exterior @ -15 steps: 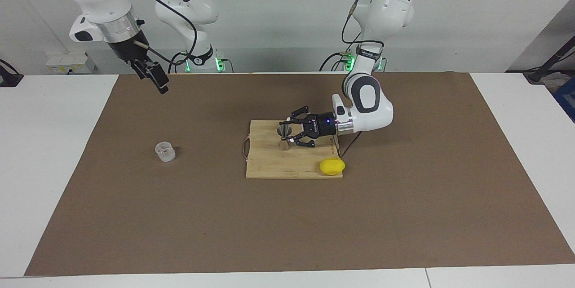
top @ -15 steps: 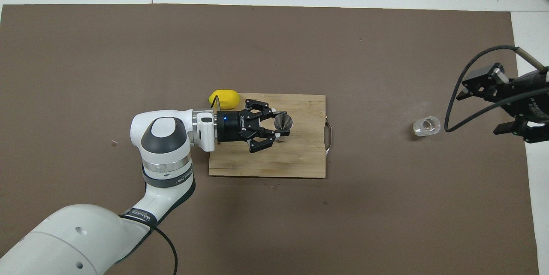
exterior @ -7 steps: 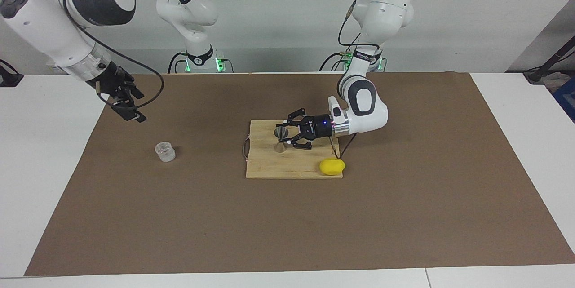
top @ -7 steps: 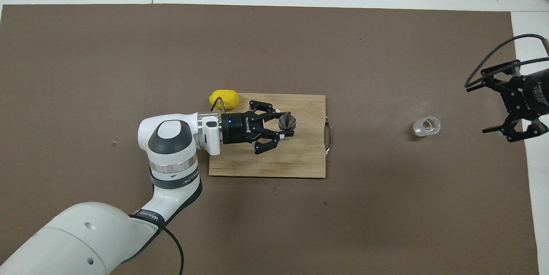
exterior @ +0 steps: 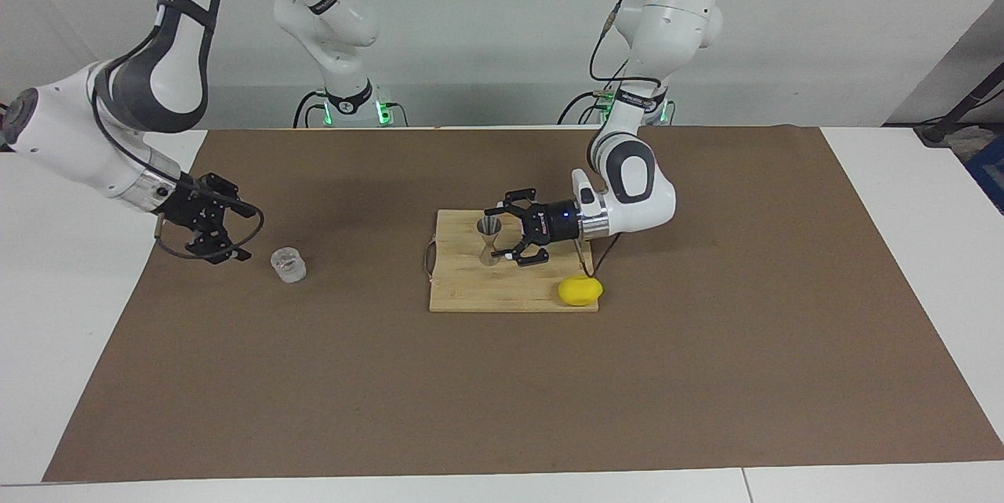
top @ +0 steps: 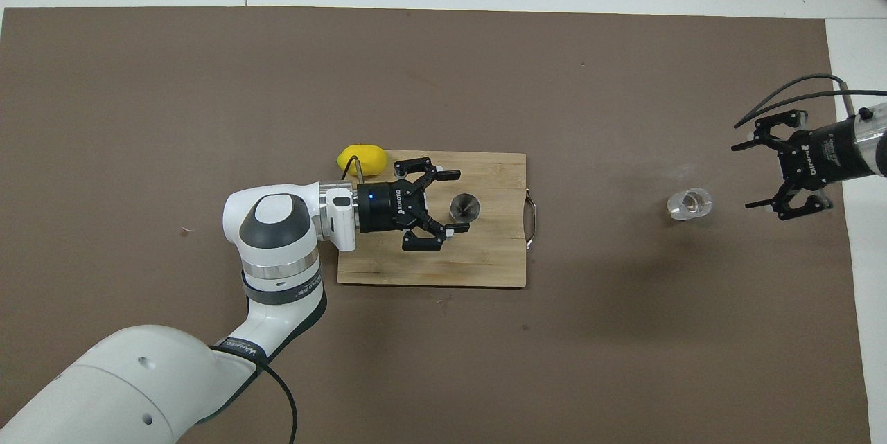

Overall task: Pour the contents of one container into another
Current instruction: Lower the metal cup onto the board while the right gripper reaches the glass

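Pouring hasn't started yet; glass cup (exterior: 288, 264) sits ungrabbed beside the spread-open right gripper (exterior: 222, 232); left gripper (exterior: 502, 234) splayed wide around the jigger (exterior: 490, 238).

The left arm folds low, its wrist level, and its left gripper (exterior: 502, 235) (top: 450, 200) points sideways toward three o'clock in the overhead view, fingers (top: 449, 173) spread wide apart. The right arm sweeps down from its base, wrist low, and the right gripper (exterior: 223, 232) (top: 752, 176) points toward nine o'clock in that same view, fingers parted.
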Controlling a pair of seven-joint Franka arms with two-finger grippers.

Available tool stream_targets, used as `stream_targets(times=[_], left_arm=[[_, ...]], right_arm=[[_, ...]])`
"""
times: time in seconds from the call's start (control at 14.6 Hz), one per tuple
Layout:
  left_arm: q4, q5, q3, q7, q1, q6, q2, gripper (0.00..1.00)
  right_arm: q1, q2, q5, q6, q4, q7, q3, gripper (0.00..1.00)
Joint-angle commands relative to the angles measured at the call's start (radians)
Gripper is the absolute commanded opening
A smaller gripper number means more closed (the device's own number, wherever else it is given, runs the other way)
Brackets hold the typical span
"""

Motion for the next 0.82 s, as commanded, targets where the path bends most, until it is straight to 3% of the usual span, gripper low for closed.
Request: stream_targets(times=[0.0,0.41,0.75], left_arm=[[-0.024,-0.008,0.016,0.032,-0.011,-0.004,-0.006,1.0],[-0.103,0.037,0.019,0.075,0.027,-0.062,-0.032,1.0],[-0.136,0.079,0.022,0.073,0.069,-0.095,-0.059,1.0]], right_arm=[[-0.049,0.032,0.064,0.081,-0.057,-0.068,0.013,0.96],[-0.137,0.127,0.153,0.095,-0.097,-0.229,0.013,0.96],[-0.125,0.141,0.296,0.124,-0.186,-0.295,0.013,0.92]])
